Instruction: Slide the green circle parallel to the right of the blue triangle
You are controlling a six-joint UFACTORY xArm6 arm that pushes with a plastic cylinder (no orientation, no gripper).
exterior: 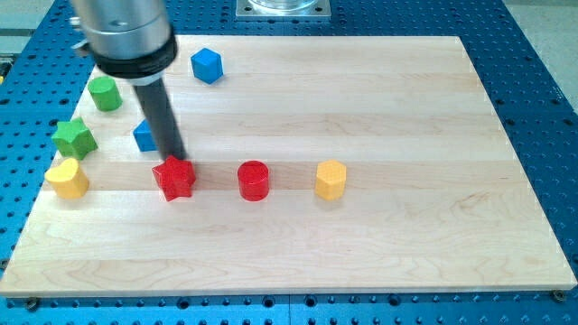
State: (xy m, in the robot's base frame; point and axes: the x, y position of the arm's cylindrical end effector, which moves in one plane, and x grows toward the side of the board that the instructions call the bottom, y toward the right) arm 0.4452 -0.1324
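Nearest the camera, along the pale wooden counter [406, 226], sit a yellow heart-shaped block [67, 178], a red star block [174, 177], a red cylinder [254, 181] and a yellow hexagonal block [331, 179]. My tip [175, 159] touches the red star's top edge, beside the half-hidden blue triangle block [143, 135], well apart from the green circle block [105, 93]; there are no jaws to report. Risk: moving leftward, the rod could shove the triangle or the green star block [74, 137].

Pale wooden board [406, 135] carries green cylinder [106, 93], green star [74, 137], blue triangle [144, 135], blue hexagon [207, 65], red star [174, 177], red cylinder [254, 180], yellow hexagon [331, 180], and yellow heart-like block [67, 178].
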